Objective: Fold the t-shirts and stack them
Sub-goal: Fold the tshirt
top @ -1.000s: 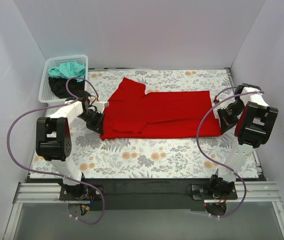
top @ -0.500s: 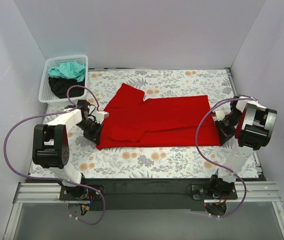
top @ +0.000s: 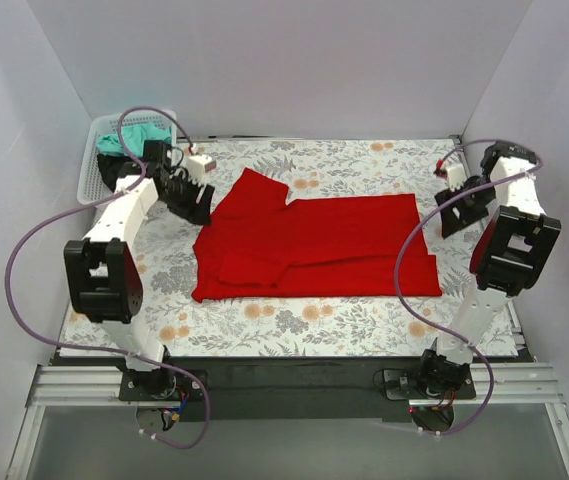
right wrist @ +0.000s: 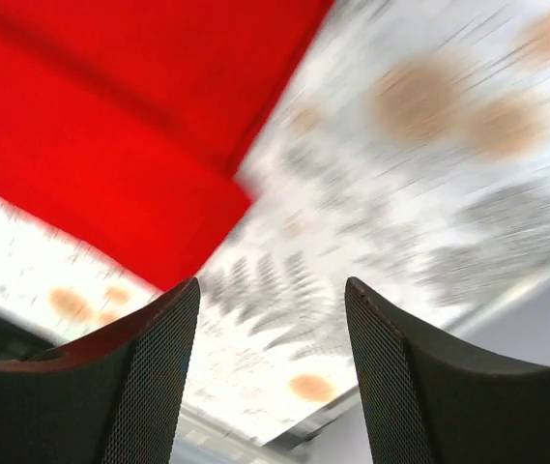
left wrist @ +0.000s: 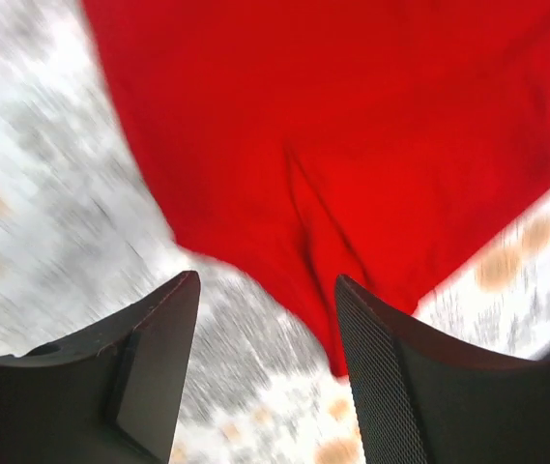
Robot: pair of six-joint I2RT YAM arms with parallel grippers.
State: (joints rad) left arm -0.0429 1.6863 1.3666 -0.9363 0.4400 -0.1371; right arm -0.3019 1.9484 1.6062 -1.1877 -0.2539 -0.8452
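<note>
Change since the prior view: both grippers have left the near corners of the red t-shirt (top: 314, 245), where they were closed, and now stand raised nearer the far side of the table; the shirt has settled flat.

Item 1, left gripper (left wrist: 267, 290): jaws parted to a moderate gap, nothing between them, touching nothing. It hangs over the shirt's left end, by the sleeve. Its wrist view is blurred.

Item 2, right gripper (right wrist: 273, 290): jaws parted likewise, empty and in contact with nothing. It hangs beyond the shirt's far right corner, over bare cloth. Its wrist view is blurred too.

Item 3, red t-shirt: lies mid-table, folded lengthwise into a long band, with one sleeve pointing toward the far left.

Item 4, floral tablecloth (top: 264, 320): covers the table under the shirt.

Item 5, white basket (top: 85, 180): at the far left corner, holding a teal t-shirt (top: 124, 140) on top of a black t-shirt (top: 112, 172), partly hidden by the left arm.
</note>
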